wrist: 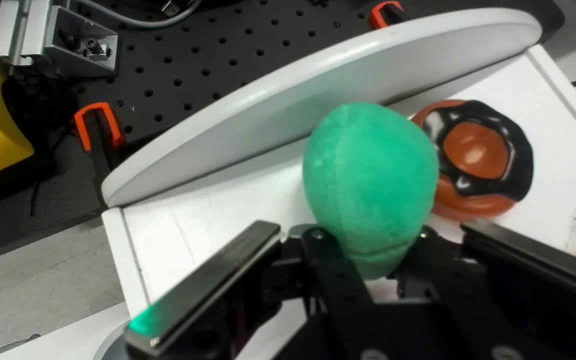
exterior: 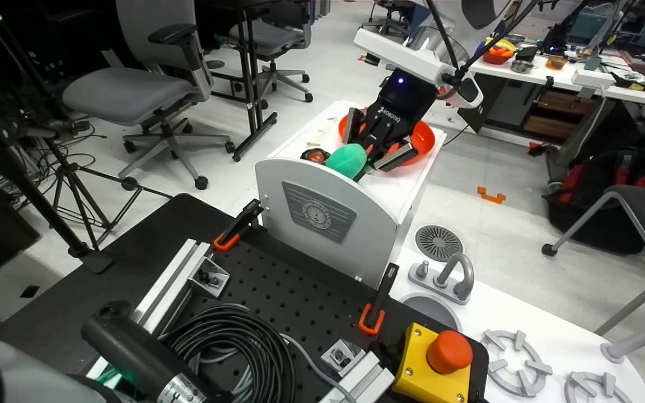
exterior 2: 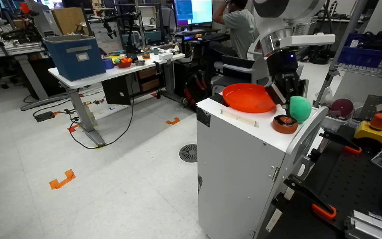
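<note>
The black metal claw (wrist: 370, 236), its opening narrow, appears to grip the tapered end of a rounded soft-looking green ball (wrist: 370, 172) near the curved white panel (wrist: 248, 135) of the flat white counter (wrist: 203, 215), beside a brown-and-black doughnut-shaped object (wrist: 477, 152); a firm, centred squeeze, clear of panel and object, seems wisest.

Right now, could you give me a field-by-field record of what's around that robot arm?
End effector: above the white cabinet top
Nearest thing: green rounded plush, right at its tips; whether gripped is unclear
Beside the plush: brown donut-like toy with black topping
Also on that top: shallow orange-red bowl
Nearby: red emergency-stop button on a yellow box
</note>
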Controlling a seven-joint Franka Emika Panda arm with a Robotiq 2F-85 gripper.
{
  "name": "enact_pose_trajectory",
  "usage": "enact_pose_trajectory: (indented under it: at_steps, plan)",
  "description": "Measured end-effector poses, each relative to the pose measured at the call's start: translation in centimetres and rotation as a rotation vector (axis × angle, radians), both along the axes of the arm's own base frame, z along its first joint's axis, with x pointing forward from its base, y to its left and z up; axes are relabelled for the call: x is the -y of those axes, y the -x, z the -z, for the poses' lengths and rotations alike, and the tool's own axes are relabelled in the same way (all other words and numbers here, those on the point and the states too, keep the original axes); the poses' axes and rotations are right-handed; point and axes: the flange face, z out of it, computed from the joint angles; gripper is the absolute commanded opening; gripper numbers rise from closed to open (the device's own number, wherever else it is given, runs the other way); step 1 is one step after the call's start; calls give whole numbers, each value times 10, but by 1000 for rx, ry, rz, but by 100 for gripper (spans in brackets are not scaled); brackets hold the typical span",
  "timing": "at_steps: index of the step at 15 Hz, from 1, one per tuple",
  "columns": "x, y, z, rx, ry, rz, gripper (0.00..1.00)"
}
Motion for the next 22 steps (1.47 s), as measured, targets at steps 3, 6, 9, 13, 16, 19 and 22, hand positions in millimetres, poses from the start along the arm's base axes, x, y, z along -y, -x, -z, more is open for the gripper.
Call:
enact_pose_trajectory:
  at_steps: [3, 6, 9, 13, 16, 19, 22]
  plan:
    - [0, -2, -8, 17, 2, 1, 5]
    - [0, -5, -22, 43, 4, 2, 5]
    - [1, -7, -37, 69, 7, 5, 5]
    - [1, -6, -56, 101, 15, 16, 5]
    - [1, -3, -66, 117, 24, 28, 5]
    - [0, 1, -73, 122, 33, 42, 5]
    - [0, 4, -77, 123, 41, 55, 5]
